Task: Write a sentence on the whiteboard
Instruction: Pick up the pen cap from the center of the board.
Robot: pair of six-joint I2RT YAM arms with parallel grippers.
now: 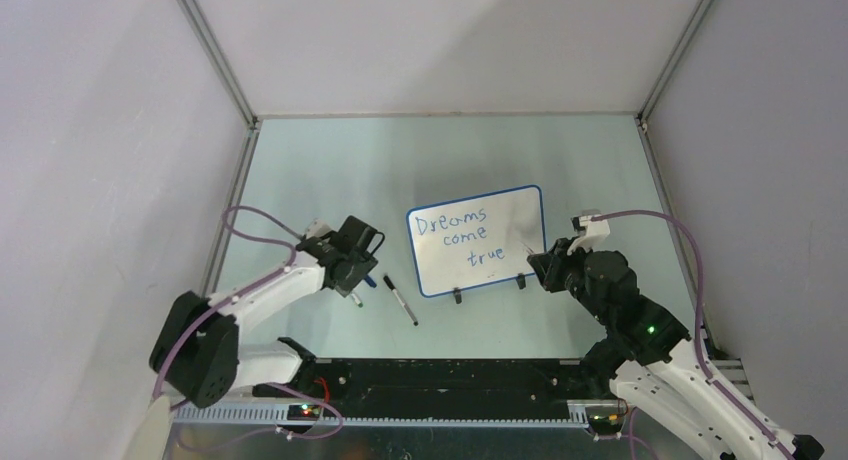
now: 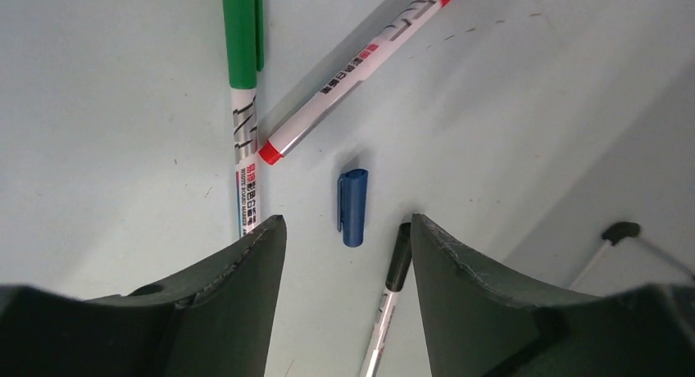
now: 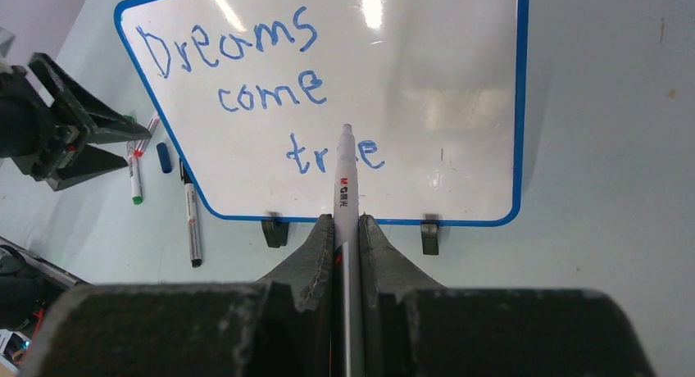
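Note:
The whiteboard (image 1: 515, 220) stands upright mid-table, blue-rimmed, its two black clip feet on the lower edge. The sentence (image 1: 452, 235) "Dreams come true" is on it in blue, in three lines. My right gripper (image 1: 535, 263) is in front of the board, shut on a white marker (image 3: 344, 180). In the right wrist view the marker tip points at the board (image 3: 442, 65) and covers the "u" of "true" in the sentence (image 3: 270, 90). My left gripper (image 2: 344, 221) is open and empty, low over the table left of the board, just above a loose blue cap (image 2: 353, 205).
A green marker (image 2: 243, 65), a red marker (image 2: 361, 65) and a black marker (image 2: 393, 270) lie on the table around the left gripper. The black marker (image 1: 400, 300) lies left of the board's lower corner. Grey walls enclose the table on three sides.

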